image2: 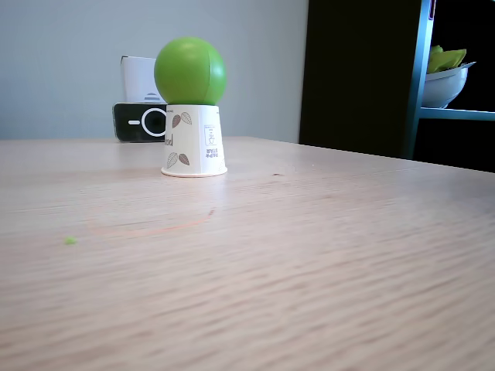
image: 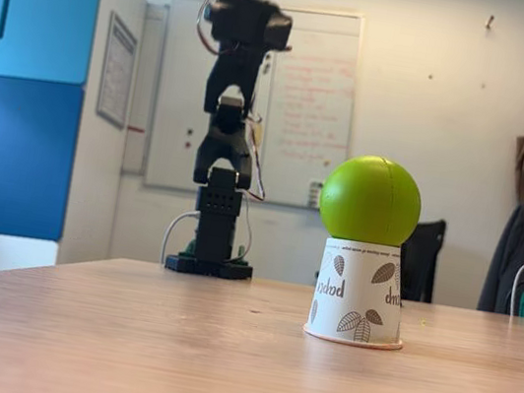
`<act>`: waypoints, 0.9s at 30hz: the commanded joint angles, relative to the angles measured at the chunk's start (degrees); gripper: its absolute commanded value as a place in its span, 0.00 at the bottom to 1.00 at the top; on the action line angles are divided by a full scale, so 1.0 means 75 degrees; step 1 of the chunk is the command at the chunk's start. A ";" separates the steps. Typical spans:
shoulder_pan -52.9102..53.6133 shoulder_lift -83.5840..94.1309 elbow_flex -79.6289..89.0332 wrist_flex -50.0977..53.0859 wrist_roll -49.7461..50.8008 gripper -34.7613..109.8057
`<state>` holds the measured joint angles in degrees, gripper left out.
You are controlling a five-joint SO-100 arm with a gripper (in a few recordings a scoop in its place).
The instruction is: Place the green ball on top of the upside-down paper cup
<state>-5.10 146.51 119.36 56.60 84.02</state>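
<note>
Ball position: the green ball (image: pixel 371 200) sits on the upturned base of the paper cup (image: pixel 359 294), touching it and centred, in both fixed views. The cup stands upside down, its rolled rim flat on the wooden surface (image: pixel 119 343), with leaf print and inverted lettering on its wall.

Arm: the black arm (image: pixel 225 151) stands upright on its base at the far edge of the surface, well apart from the cup and to its left in a fixed view. The tool (image: pixel 249 23) is raised at the top of the arm, blurred; whether its jaws are open or closed cannot be told, and nothing is seen in it.

Surroundings: a blue cabinet (image: pixel 23 79) and a whiteboard (image: pixel 302 103) stand behind the arm. In a fixed view, a dark device (image2: pixel 139 122) lies behind the cup, and a white bowl (image2: pixel 445 83) rests on a blue shelf at right.
</note>
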 commanded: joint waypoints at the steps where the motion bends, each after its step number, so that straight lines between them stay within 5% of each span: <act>1: 0.0293 0.1043 0.1711 0.0035 0.0141 0.24; 10: 0.0937 0.3633 0.5449 0.1160 0.0586 0.24; 18: 0.0996 0.4664 0.6352 0.3012 0.0867 0.24; 27: 0.1031 0.5824 0.7875 0.3012 0.0328 0.24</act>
<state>2.55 189.23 177.63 79.54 88.68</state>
